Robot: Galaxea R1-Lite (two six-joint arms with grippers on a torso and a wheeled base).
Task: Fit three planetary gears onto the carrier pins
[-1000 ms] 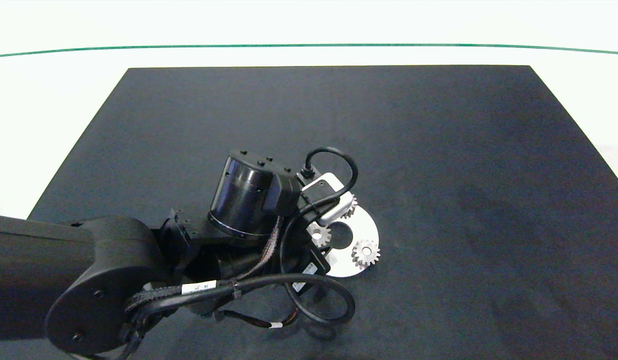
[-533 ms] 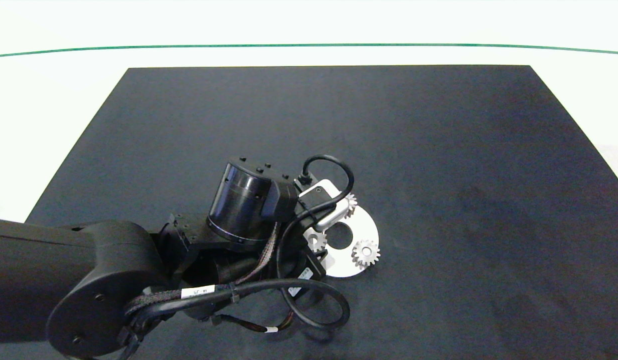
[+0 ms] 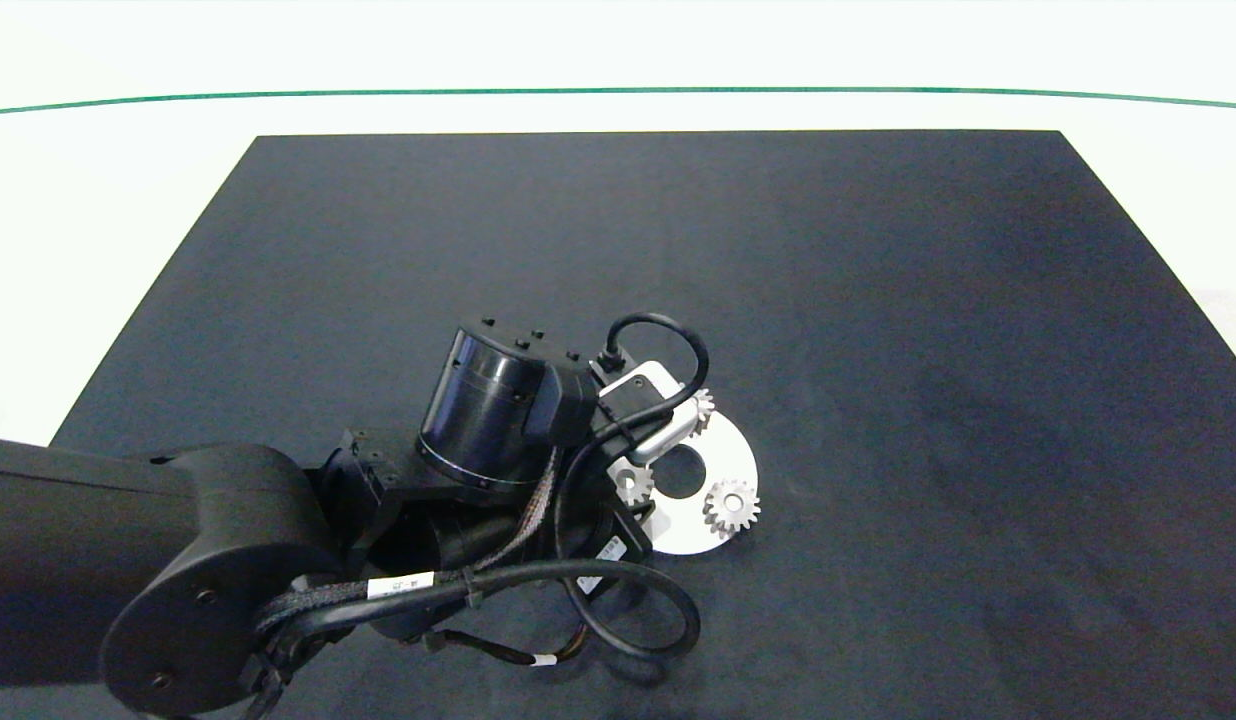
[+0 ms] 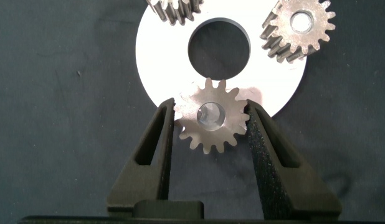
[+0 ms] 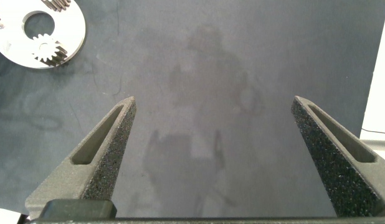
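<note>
The white carrier disc [image 3: 740, 455] lies on the black mat, partly under my left wrist. Two planetary gears [image 4: 298, 28] [image 4: 177, 9] sit on it, each over a carrier pin. The third gear [image 4: 212, 115] is at the disc's left rim with a pale pin end [image 4: 211, 114] showing in its centre hole. My left gripper [image 4: 210, 104] is shut on this gear, one finger against its teeth on each side. In the head view this gear [image 3: 633, 485] peeks out beside the wrist. My right gripper [image 5: 212, 99] hangs open over bare mat, far from the disc [image 5: 68, 28].
The black mat [image 3: 878, 300] covers most of the white table, which has a green line [image 3: 618, 91] along its far side. My left arm and its cables [image 3: 618, 600] hide the disc's left part. The right arm is outside the head view.
Over the last second my left wrist shifted slightly toward the near left, and the gear between its fingers moved with it. Little differs from half a second ago.
</note>
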